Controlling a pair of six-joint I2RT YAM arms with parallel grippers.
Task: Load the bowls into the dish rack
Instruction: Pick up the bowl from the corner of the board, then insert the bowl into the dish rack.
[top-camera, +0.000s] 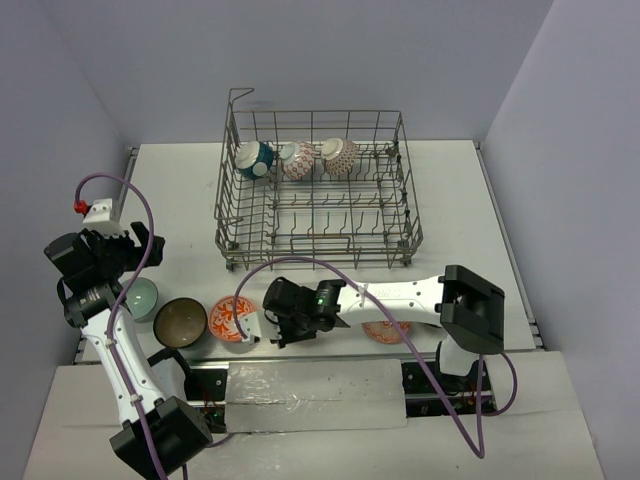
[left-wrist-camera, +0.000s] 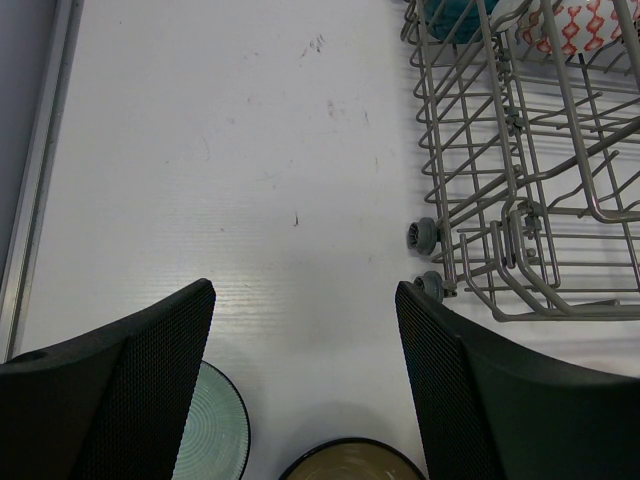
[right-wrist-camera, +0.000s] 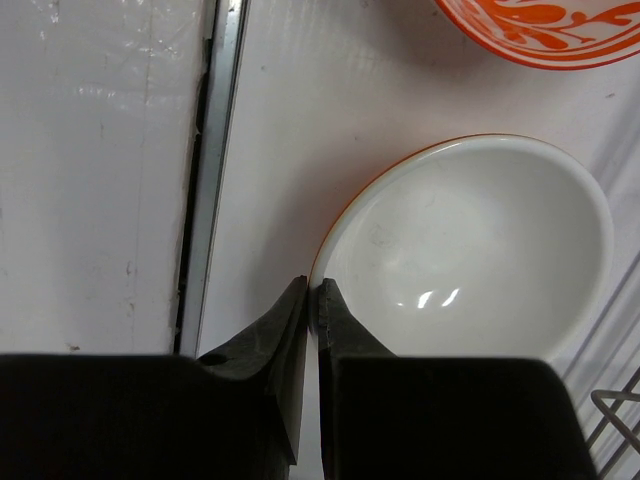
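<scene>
In the right wrist view my right gripper is shut on the near rim of a white bowl with an orange edge, one finger inside and one outside. An orange-patterned bowl lies just beyond it. From above, the right gripper sits low beside that orange-patterned bowl. My left gripper hangs open over bare table, with a pale green bowl and a brown bowl below it. The dish rack holds a teal bowl and two patterned bowls on edge.
A red-patterned bowl lies partly under my right forearm. A metal rail borders the table's near edge close to the white bowl. The rack's wheeled corner stands to the right of my left gripper.
</scene>
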